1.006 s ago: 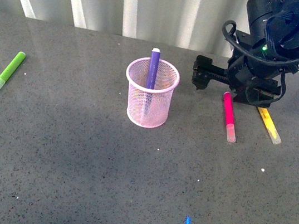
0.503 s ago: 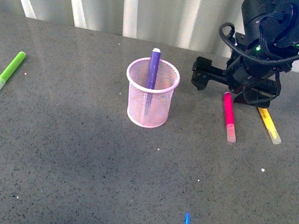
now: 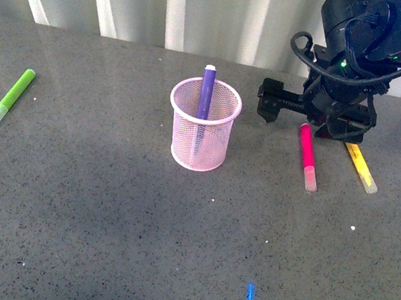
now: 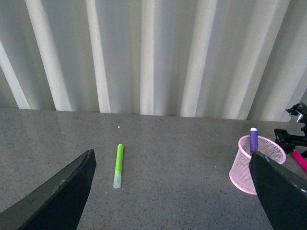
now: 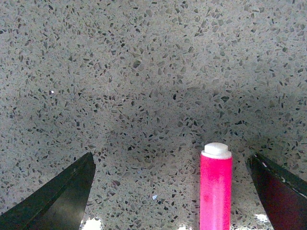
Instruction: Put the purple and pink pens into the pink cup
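Pink pen [image 3: 307,157]: its white far end sits below the right gripper [image 5: 170,163], the nearer one, whose jaws are spread and empty, pen off-centre between them. Long axis runs fore-aft, clear cap toward the robot. It lies flat, right of the cup [image 3: 201,131], which holds the purple pen [image 3: 206,94].

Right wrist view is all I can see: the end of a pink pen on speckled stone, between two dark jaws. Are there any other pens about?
Observer: Yes. In the front view, a yellow marker lies just right of the pink pen, not touching it.
Visitor: Where is the pink one meant to go?
Observer: Into a pink mesh cup that stands on the table to its left.
Visitor: Is that cup empty?
Observer: No. A purple pen already stands in it, with its tip above the rim.
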You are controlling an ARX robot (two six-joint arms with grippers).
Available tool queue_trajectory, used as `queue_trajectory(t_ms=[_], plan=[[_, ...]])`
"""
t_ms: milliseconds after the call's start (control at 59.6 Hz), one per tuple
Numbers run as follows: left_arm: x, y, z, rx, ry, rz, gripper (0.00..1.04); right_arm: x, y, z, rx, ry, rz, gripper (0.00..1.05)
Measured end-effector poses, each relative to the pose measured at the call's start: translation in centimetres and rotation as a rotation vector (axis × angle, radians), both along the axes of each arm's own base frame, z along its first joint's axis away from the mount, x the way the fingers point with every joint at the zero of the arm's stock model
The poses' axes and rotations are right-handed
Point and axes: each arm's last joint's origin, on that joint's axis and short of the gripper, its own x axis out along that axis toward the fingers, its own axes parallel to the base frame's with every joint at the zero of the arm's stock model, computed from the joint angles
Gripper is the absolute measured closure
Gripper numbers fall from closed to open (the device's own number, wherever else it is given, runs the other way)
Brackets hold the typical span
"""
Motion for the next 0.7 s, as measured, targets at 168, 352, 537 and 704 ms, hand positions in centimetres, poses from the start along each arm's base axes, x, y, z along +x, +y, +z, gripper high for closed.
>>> queue_trajectory(t_ms=[168,352,537,704], plan=[[0.00,0.00,0.00,0.000,0.000,0.000,0.07,-0.02,0.07,-0.42,-0.018,0.005,0.002,0.20],[0.00,0.00,0.00,0.000,0.000,0.000,0.07,-0.03,-0.02,-0.68,-0.033,0.006,-0.008,0.46],[0.00,0.00,0.00,0.000,0.000,0.000,0.07,0.00,-0.50,-0.84,-0.028,0.001,-0.026,0.77],[0.00,0.00,0.00,0.000,0.000,0.000,0.07,-0.25,-0.70,-0.83,0.007,-0.098,0.030,0.93]])
